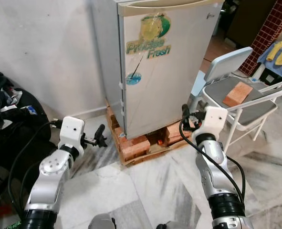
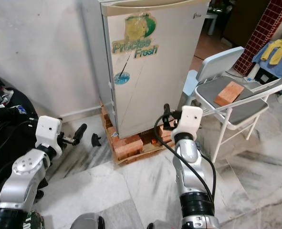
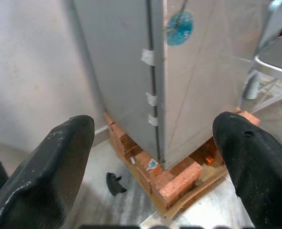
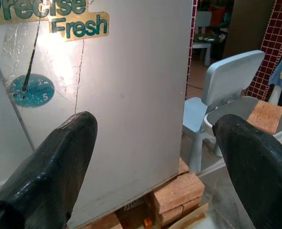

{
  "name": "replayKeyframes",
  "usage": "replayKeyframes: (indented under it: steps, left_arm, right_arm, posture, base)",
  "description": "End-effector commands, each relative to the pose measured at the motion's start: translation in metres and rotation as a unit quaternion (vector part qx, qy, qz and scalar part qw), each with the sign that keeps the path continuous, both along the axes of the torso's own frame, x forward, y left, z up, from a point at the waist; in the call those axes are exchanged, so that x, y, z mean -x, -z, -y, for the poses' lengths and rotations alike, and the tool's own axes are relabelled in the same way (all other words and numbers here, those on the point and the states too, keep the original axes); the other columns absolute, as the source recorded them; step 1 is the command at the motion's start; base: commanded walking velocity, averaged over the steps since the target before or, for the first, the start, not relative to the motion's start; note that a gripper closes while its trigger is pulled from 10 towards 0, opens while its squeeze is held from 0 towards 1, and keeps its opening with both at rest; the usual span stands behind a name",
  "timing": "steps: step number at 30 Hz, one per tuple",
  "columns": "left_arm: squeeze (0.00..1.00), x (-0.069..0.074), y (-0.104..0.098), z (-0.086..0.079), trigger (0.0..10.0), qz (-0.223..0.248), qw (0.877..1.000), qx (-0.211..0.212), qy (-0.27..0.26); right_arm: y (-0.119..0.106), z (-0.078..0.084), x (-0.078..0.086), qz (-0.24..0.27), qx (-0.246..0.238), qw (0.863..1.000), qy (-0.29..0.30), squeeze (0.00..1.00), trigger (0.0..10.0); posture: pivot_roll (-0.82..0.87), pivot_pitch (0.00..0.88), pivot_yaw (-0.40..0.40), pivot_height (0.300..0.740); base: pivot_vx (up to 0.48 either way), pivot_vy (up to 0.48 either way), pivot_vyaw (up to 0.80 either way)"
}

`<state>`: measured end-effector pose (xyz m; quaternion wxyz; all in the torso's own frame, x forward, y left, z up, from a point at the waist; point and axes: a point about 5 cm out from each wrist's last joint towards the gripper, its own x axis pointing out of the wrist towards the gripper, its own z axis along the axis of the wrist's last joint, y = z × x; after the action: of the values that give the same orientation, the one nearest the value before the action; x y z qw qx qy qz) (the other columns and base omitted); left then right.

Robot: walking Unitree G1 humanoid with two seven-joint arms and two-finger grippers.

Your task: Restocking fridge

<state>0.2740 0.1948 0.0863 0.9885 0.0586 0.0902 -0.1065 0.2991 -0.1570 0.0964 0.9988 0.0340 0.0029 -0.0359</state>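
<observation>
Both grippers hang open low in the frame, left gripper (image 1: 100, 135) and right gripper (image 1: 185, 116), fingers spread. Above them, upper centre, stands the silver fridge (image 1: 155, 62), door shut, bearing a peeling "Precise Fresh" sticker, raised on bricks (image 1: 133, 145). Right: folding chair (image 1: 245, 98).

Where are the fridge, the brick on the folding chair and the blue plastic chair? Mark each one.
fridge (image 1: 164, 81), left eye view, middle of its shut door.
brick (image 1: 237, 94), left eye view, its top face, lying on the folding chair's seat.
blue plastic chair (image 4: 231, 74), right wrist view, its backrest.
</observation>
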Motion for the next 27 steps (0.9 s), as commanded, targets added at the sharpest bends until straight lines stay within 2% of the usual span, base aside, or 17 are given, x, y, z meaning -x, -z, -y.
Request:
replayKeyframes:
  steps: [1, 5, 7, 15, 21, 27]
  left_arm:
    - [0.00, 0.000, 0.001, -0.005, 10.0, -0.001, 1.000, 0.005, -0.017]
    - [0.00, 0.001, 0.002, -0.008, 10.0, -0.005, 0.999, 0.010, -0.030]
    - [0.00, 0.001, 0.001, -0.007, 10.0, -0.005, 0.999, 0.021, -0.037]
    - [0.00, 0.009, 0.005, -0.007, 10.0, 0.005, 0.999, 0.017, -0.031]
    - [0.00, 0.011, 0.006, -0.006, 10.0, 0.015, 0.999, 0.009, -0.026]
    - [0.00, 0.010, 0.006, -0.004, 10.0, 0.025, 1.000, -0.011, -0.006]
  right_arm:
    - [-0.005, 0.001, 0.002, 0.006, 0.004, 1.000, -0.004, 0.00, 10.0]
    - [-0.008, 0.001, 0.001, 0.011, 0.018, 1.000, -0.019, 0.00, 10.0]
    - [-0.012, 0.000, -0.006, 0.015, 0.020, 0.999, -0.029, 0.00, 10.0]
    - [-0.020, -0.029, -0.016, 0.027, 0.006, 0.996, -0.079, 0.00, 10.0]
    - [-0.013, -0.025, -0.015, 0.016, 0.004, 0.997, -0.076, 0.00, 10.0]
    - [-0.015, -0.023, -0.016, 0.021, 0.011, 0.997, -0.075, 0.00, 10.0]
  posture:
    - [0.11, 0.000, -0.019, 0.740]
    - [0.13, 0.000, -0.041, 0.740]
    - [0.15, 0.000, -0.053, 0.740]
    - [0.19, 0.000, -0.072, 0.740]
    - [0.19, 0.000, -0.089, 0.740]
    - [0.19, 0.000, -0.087, 0.740]
  base:
    - [0.000, 0.000, -0.80]
    - [0.000, 0.000, -0.80]
    - [0.000, 0.000, -0.80]
    - [0.000, 0.352, -0.80]
    - [0.194, 0.389, -0.80]
    - [0.421, 0.101, 0.00]
